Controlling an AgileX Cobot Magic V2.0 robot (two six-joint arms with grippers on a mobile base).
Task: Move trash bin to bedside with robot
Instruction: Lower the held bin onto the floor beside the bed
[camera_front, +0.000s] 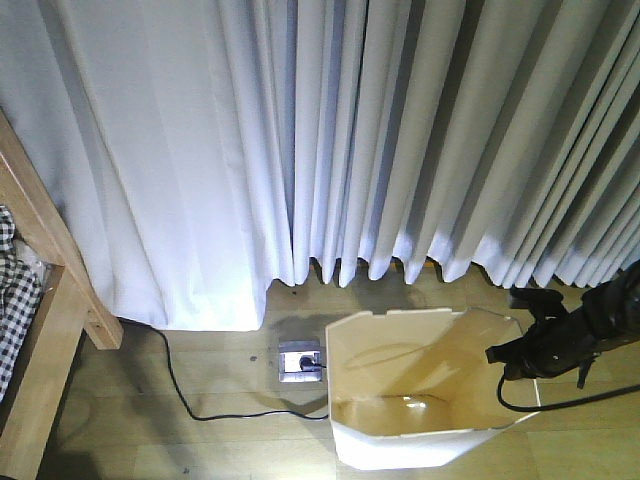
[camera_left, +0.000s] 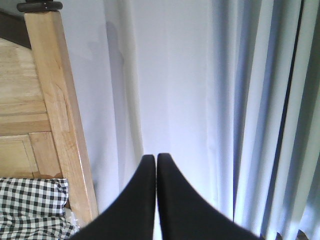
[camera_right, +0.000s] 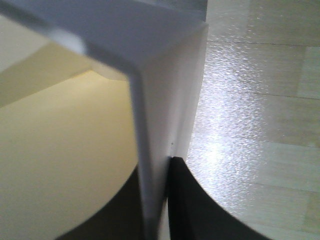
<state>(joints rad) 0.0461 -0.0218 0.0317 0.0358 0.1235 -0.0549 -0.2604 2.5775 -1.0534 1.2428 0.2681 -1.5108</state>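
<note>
The trash bin (camera_front: 420, 400), white and faceted, is held above pale wood floor (camera_front: 200, 450) below white curtains (camera_front: 300, 130), its wall pinched by the right gripper (camera_right: 157, 200); left gripper (camera_left: 156, 165) is pressed together by the bed frame (camera_left: 55, 100)

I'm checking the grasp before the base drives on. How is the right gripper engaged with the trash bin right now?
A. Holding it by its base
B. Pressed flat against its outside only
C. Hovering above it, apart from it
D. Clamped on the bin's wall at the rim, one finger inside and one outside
D: in the right wrist view the trash bin wall runs down between the right gripper's black fingers, inside and outside.
</note>
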